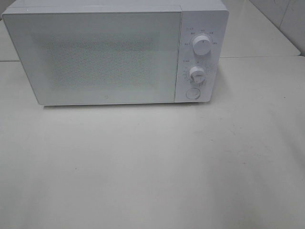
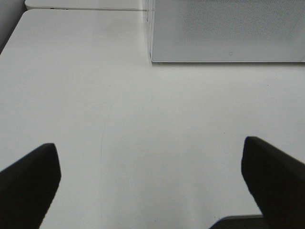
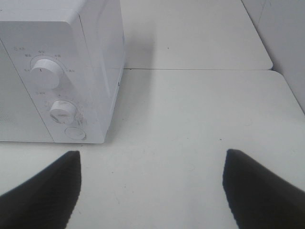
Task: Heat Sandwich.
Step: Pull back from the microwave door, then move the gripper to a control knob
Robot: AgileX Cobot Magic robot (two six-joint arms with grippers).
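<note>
Both left hand (image 2: 148, 160) and right hand (image 3: 152, 160) spread wide, empty, boxy white microwave (image 1: 95, 57), smooth pale table (image 1: 152, 167)

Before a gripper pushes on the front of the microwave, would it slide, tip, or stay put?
The microwave probably will not tip: it is a broad, low box resting flat on the table. It looks heavy, yet the smooth table might let it slide under a hard push.
</note>
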